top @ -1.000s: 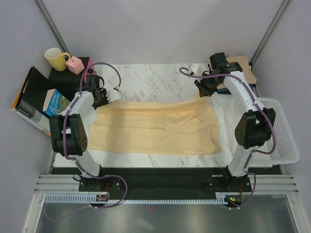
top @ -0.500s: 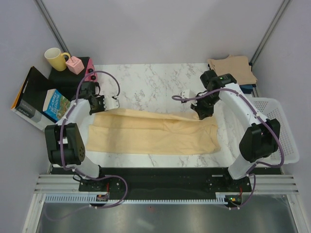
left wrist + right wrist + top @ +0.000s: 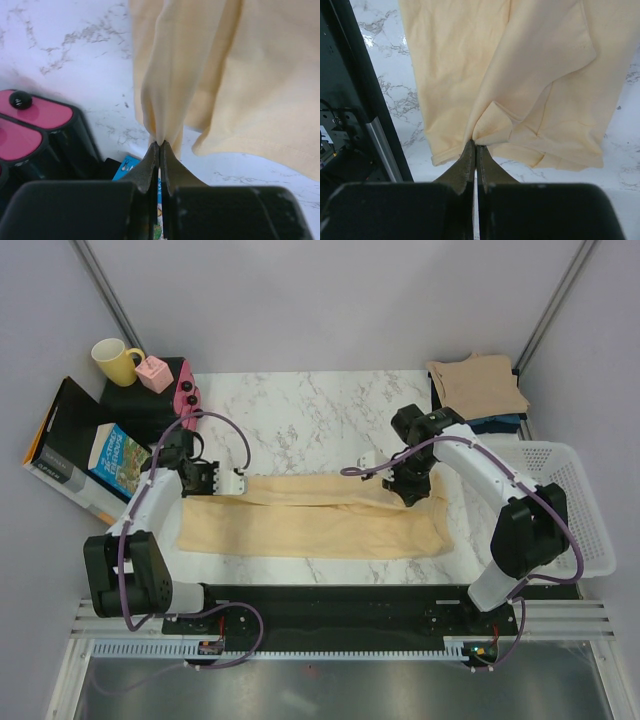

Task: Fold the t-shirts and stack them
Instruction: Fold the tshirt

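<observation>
Currently the pale yellow t-shirt lies stretched along the near edge of the surface, reaching from the left side almost to the right. It is doubled lengthwise, with the upper layer pinched at both ends. The left end effector is closed on a gathered bunch of the yellow cloth at the shirt's left end. The right end effector is closed on a folded edge at its right end. Both wrist views show the jaws tight with fabric between them.

I judge this to be the first long fold, nearly laid but not released. At the far right corner a tan t-shirt sits folded on a dark pile. These are probably other folded shirts, though too little shows to be sure. So the stack seems begun, with at least one shirt done. The yellow shirt has yet to be laid flat, released, folded across into a compact shape and carried to that corner.
</observation>
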`<state>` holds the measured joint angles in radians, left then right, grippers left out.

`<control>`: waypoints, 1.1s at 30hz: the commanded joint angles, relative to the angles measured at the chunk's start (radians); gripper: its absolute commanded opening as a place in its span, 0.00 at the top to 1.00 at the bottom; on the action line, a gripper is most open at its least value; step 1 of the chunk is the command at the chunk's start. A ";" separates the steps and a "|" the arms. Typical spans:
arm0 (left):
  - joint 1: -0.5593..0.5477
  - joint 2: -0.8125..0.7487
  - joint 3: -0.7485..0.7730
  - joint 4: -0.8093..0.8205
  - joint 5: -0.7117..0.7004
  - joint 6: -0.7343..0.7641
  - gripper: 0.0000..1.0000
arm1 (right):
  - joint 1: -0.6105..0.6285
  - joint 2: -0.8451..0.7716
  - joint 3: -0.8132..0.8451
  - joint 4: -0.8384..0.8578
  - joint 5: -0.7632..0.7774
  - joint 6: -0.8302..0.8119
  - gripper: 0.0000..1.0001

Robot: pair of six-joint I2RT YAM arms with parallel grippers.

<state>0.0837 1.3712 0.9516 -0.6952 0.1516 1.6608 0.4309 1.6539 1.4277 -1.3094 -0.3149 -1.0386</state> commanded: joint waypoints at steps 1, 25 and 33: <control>0.007 -0.021 -0.045 -0.040 -0.009 0.103 0.98 | 0.019 -0.023 -0.001 -0.037 0.019 -0.038 1.00; 0.022 0.080 -0.010 -0.046 -0.113 0.100 0.98 | 0.134 -0.043 -0.150 -0.022 0.014 -0.061 0.91; 0.025 0.100 0.068 -0.285 -0.141 0.149 0.44 | 0.149 -0.063 -0.177 -0.039 0.037 -0.072 0.21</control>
<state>0.0975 1.4567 0.9329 -0.8066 0.0334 1.7523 0.5732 1.6360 1.2724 -1.3205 -0.2745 -1.0874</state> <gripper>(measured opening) 0.518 0.742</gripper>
